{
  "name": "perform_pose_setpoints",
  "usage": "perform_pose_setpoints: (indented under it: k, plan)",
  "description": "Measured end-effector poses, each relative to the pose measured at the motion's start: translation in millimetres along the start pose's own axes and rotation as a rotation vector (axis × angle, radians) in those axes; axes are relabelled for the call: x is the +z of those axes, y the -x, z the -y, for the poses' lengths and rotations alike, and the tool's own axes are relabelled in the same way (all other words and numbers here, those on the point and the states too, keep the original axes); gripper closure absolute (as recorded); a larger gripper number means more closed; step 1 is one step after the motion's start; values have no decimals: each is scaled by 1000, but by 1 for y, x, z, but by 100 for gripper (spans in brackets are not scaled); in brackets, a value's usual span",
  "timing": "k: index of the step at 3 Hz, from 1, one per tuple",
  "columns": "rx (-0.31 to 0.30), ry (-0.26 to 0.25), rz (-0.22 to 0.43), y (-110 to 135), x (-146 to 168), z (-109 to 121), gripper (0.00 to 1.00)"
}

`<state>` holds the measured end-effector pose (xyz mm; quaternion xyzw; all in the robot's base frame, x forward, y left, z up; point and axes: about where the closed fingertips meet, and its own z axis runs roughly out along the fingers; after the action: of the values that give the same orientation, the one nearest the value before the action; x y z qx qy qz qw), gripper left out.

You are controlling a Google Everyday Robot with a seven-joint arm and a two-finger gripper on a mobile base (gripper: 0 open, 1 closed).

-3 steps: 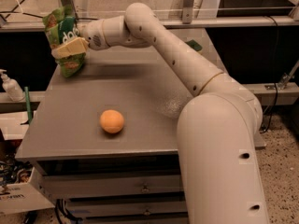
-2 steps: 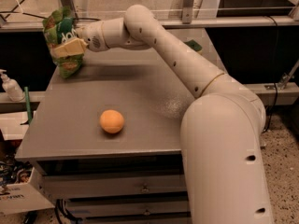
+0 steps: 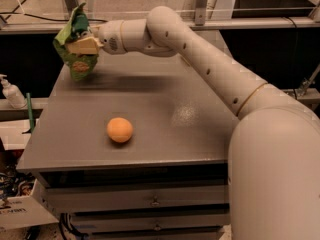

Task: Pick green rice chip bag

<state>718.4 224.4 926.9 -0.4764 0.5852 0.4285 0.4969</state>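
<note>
The green rice chip bag (image 3: pixel 75 46) is a crinkly light-green pouch with a dark green logo. It hangs tilted in the air above the far left corner of the grey table (image 3: pixel 150 114). My gripper (image 3: pixel 84 45) is shut on the bag's middle, with a cream finger (image 3: pixel 86 46) pressed across its front. The white arm reaches from the lower right across the table to it. The bag's bottom edge is clear of the tabletop, with its shadow below.
An orange ball (image 3: pixel 120 129) lies on the table nearer the front left. A white pump bottle (image 3: pixel 11 92) stands off the table at the left. Drawers run under the tabletop's front edge. A rail crosses behind the table.
The bag has tilted, and my gripper has closed on it above the corner. The ball has not moved.
</note>
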Motion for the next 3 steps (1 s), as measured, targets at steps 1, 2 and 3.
perform_pose_setpoints:
  k: [1, 2, 3]
  plan:
    - [-8, -60, 52, 20, -34, 1, 100]
    - [-14, -126, 105, 43, -77, 7, 100]
    - [19, -197, 168, 49, -134, 10, 100]
